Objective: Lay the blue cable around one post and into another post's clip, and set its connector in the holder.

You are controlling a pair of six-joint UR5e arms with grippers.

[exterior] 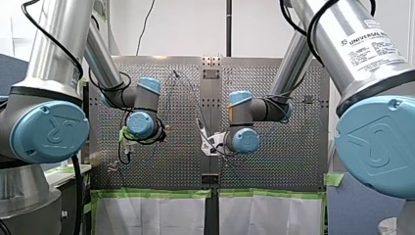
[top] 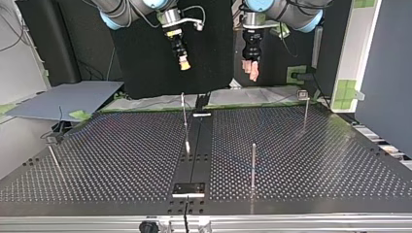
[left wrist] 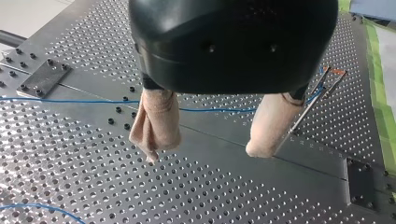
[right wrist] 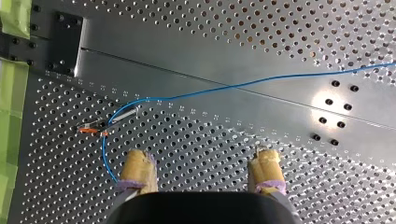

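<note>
The blue cable (right wrist: 261, 83) is lying on the perforated table (right wrist: 233, 28). In the right wrist view it is crossing the smooth centre strip (right wrist: 187, 65) and bending sharply at the head of a thin post (right wrist: 122, 114) that is carrying an orange clip (right wrist: 86, 130). From that bend it is running back toward my right gripper (right wrist: 201, 161) and passing out of sight beside one of its yellow pads (right wrist: 137, 165). It is probably caught at the clip, though the detail there is too small to say whether it is seated in the clip or only leaning against it.

In the left wrist view a straight stretch of the cable is passing behind my left gripper (left wrist: 205, 153) toward the orange-tipped post just beside one beige pad (left wrist: 271, 123). A second stretch is curving over the holes off to the gripper's side.

My right gripper is holding its pads wide apart over bare table, gripping nothing. My left gripper is likewise spread and empty.

In the top view both grippers are hanging well above the table. A bare post (top: 253, 165) is standing upright to the right of the centre strip, a far post (top: 305, 104) is standing behind it, and a black plate (top: 189, 188) is sitting on the strip near the front edge.
</note>
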